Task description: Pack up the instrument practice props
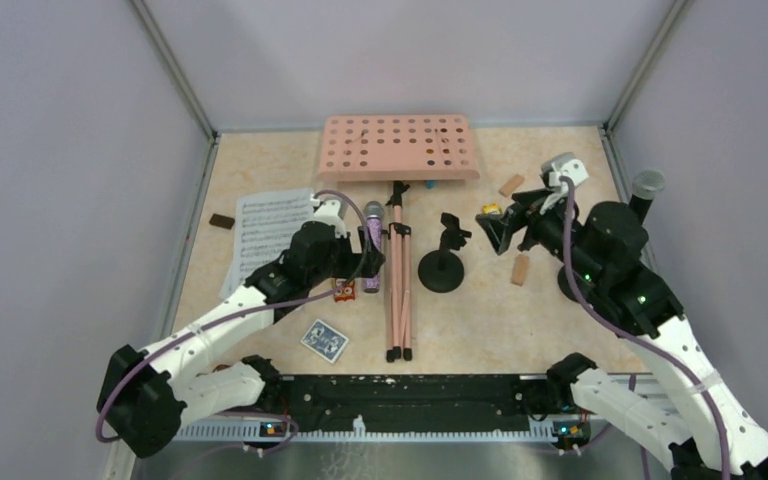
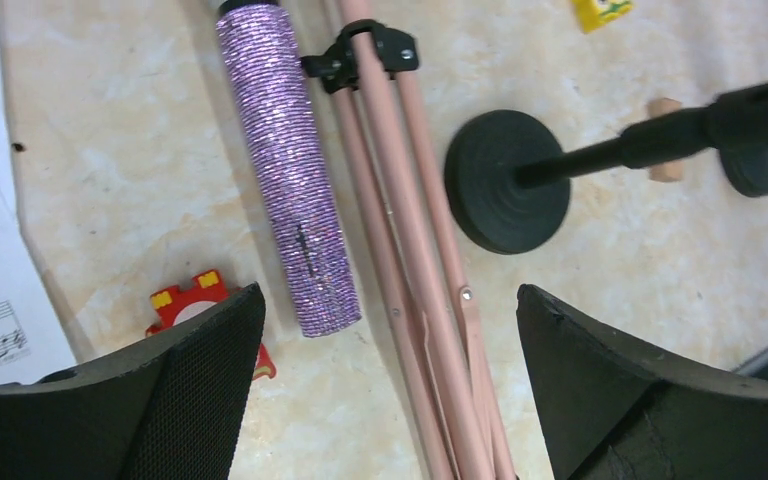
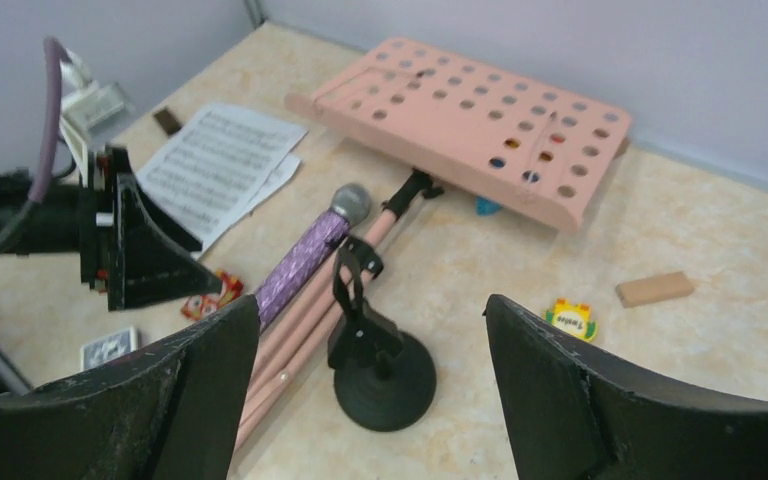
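Observation:
The salmon-pink perforated rack [image 1: 400,147] lies flat at the back, its folded tripod legs [image 1: 398,280] stretched toward me. The purple-glitter microphone [image 1: 372,250] lies beside the legs on their left. Sheet-music pages [image 1: 268,235] lie at the left. One black round-based holder [image 1: 441,265] stands right of the legs. A second holder base [image 1: 567,283] is partly hidden by my right arm, and a grey-headed black microphone [image 1: 647,186] shows behind it. My left gripper [image 2: 390,330] is open and empty above the microphone's end and the legs. My right gripper [image 3: 370,330] is open and empty above the holder [image 3: 380,360].
A red toy [image 2: 195,300] lies by the left finger. A blue card pack [image 1: 324,340] lies near the front. Wooden blocks [image 1: 511,184] [image 1: 520,269], a yellow toy [image 3: 570,318] and a brown block [image 1: 222,221] are scattered about. Walls close in the sides and back.

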Robot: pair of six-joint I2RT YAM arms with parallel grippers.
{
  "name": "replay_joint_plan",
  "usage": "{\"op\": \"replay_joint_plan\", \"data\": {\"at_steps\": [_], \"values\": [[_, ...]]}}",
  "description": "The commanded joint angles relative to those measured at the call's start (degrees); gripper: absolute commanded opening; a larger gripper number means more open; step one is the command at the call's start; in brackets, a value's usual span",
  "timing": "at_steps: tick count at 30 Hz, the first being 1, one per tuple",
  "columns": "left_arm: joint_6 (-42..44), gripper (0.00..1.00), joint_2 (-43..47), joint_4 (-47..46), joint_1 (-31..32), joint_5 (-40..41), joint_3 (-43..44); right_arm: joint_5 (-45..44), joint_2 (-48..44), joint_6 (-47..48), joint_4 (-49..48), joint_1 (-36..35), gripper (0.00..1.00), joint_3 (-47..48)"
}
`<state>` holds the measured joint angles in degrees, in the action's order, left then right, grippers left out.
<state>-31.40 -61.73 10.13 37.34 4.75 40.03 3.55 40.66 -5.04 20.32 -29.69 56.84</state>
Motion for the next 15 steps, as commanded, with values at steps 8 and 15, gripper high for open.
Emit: {"op": "replay_joint_plan", "data": {"at_steps": [8, 15], "values": [[4.1, 0.99, 7.9, -3.2, 0.3, -5.3, -4.0, 21.0, 14.9, 4.7, -2.4, 0.3, 0.83, 1.4], [4.2, 0.99, 9.9, -2.8, 0.3, -5.2, -5.4, 17.3, 20.2, 4.3, -4.3, 0.0, 0.68, 0.7]]}}
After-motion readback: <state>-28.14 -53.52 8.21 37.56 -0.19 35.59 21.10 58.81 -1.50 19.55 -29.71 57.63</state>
